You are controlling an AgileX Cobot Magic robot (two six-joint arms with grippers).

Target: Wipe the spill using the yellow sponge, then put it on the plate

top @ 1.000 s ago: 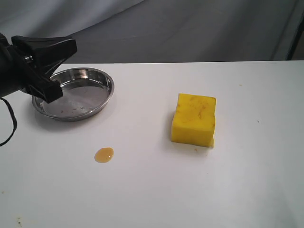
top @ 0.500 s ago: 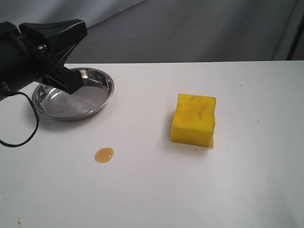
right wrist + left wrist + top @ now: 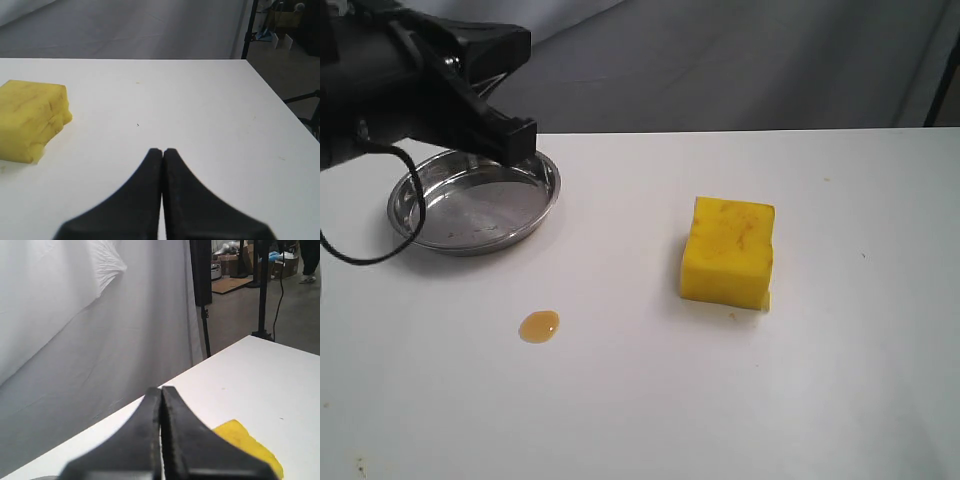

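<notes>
Table (image 3: 840, 400) white, bare apart from the three task items; left arm large and dark at the exterior view's upper left, cable looping below it; left gripper (image 3: 517, 140) raised over the far rim of the plate, its height above the rim not readable; left wrist view shows the left gripper (image 3: 161, 390) with jaws pressed together, nothing between them; right gripper (image 3: 162, 150) likewise closed tight on nothing, held well above bare table, and outside the exterior view. Plate (image 3: 470, 215) shiny steel, holding nothing, at the left rear of the table. Yellow sponge (image 3: 728, 250) resting flat on the table, well apart from the plate on the right side, untouched by either gripper, faint brownish stains on its top face; the right wrist view has the yellow sponge (image 3: 30, 120) near but off to one side of the jaws; the left wrist view catches only a corner of the yellow sponge (image 3: 250, 447) beyond the fingertips. Spill (image 3: 539, 326) a small glossy amber blob, whole and unsmeared, in front of the plate and apart from it, well apart from the sponge. Judgement: step in hand is the approach to the sponge; grasp not made, wipe not begun, placing far off. Next move calls for one gripper to part its jaws wider than the thick block, settle over the sponge, and close on opposite side faces; which arm will take it cannot be told; the foam should give under the squeeze, so a firm, centred hold looks advisable before dragging it across the blob.
</notes>
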